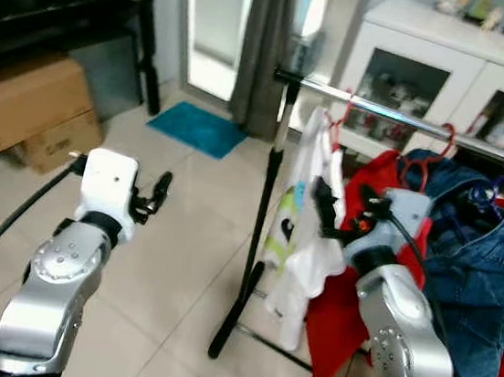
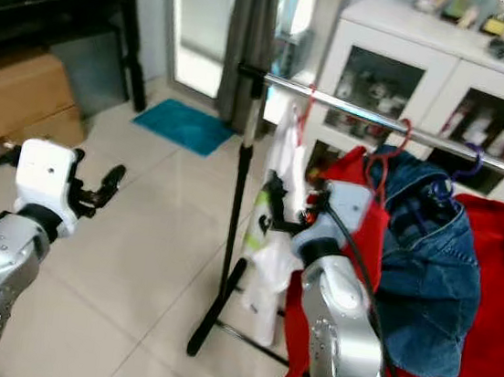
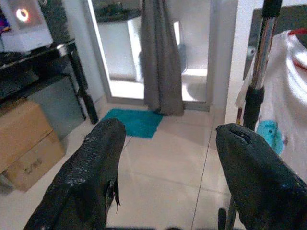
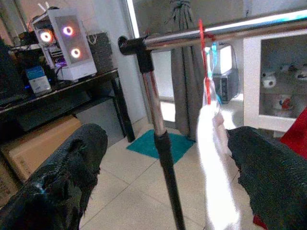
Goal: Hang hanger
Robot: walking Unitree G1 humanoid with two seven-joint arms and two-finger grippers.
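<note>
A clothes rack with a silver rail (image 1: 381, 111) and a black upright post (image 1: 260, 235) stands ahead on my right. A white shirt (image 1: 298, 222) hangs from a red hanger (image 4: 205, 62) near the rail's left end. Further right hang a red garment (image 1: 355, 321) and a denim piece (image 1: 468, 261) on their own hangers. My right gripper (image 1: 342, 207) is open right in front of the white shirt, with nothing between its fingers (image 4: 268, 177). My left gripper (image 1: 153, 197) is open over the floor, well left of the rack, and holds nothing.
Cardboard boxes (image 1: 27, 106) and a black shelf (image 1: 71, 10) stand at the left. A teal mat (image 1: 197, 128) lies by the doorway beside a grey curtain (image 1: 267, 52). A white cabinet (image 1: 432, 73) stands behind the rack. The rack's base bars run along the tiled floor (image 1: 160, 260).
</note>
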